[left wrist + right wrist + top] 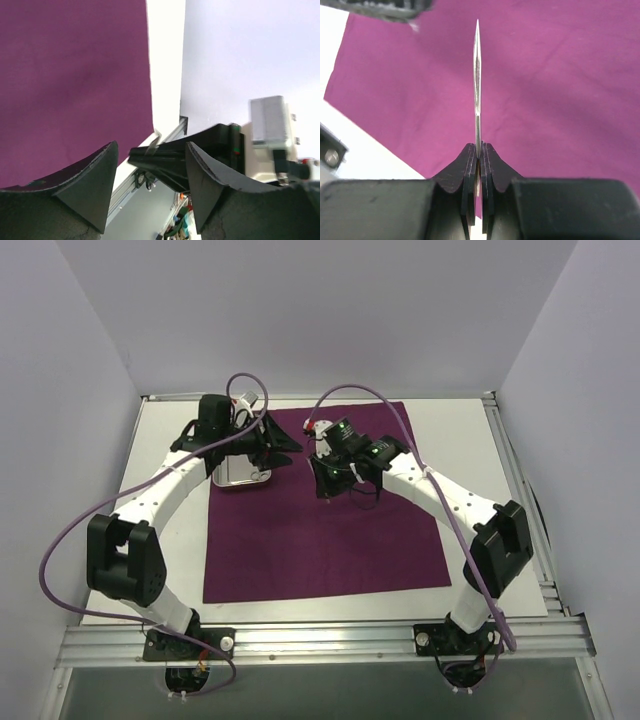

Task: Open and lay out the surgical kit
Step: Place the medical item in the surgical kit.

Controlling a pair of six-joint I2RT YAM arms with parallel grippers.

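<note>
Surgical kit [300, 510] is sitting half laid out: purple cloth [320, 550] lying flat mid-frame, steel tray [240, 476] resting at its upper left by the spread-fingered left gripper [151, 147], right gripper [477, 167] clamping a slim silver instrument [477, 75], apparently awaiting placement.

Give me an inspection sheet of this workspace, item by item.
Surface: white table, its middle covered by the cloth.
Job's things: dark magenta-purple cloth wrap spread open and flat; small shiny rectangular steel tray on its far left part, partly hidden by the left arm; thin silver pointed instrument held over the cloth, seen edge-on, type unclear.
Clutter: nothing seen.
Grippers: left gripper open, holding nothing; right gripper shut on the instrument.
Cables: left arm's purple cable loops wide; right arm's purple cable arches above it.
Surroundings: plain pale walls; aluminium rail at the near edge.
</note>
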